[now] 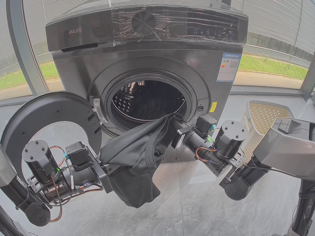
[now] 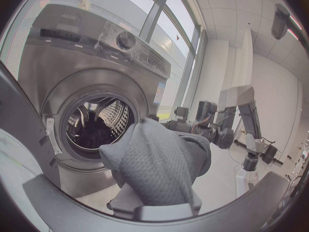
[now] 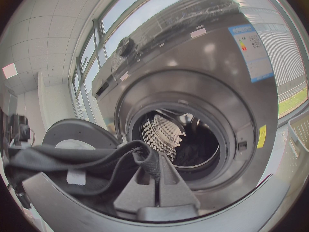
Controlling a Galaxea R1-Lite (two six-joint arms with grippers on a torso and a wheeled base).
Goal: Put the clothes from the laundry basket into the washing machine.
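A dark grey garment hangs stretched between my two grippers in front of the washing machine. My right gripper is shut on one edge of it, right at the lower rim of the drum opening. In the right wrist view the fingers pinch the hem of the garment. My left gripper holds the other end lower down and to the left, shut on the cloth. In the left wrist view the mesh fabric of the garment drapes over that gripper. Dark clothes lie inside the drum.
The round door stands swung open to the left, just behind my left arm. A pale laundry basket sits on the floor at the right of the machine, behind my right arm. Grey tiled floor lies below the hanging garment.
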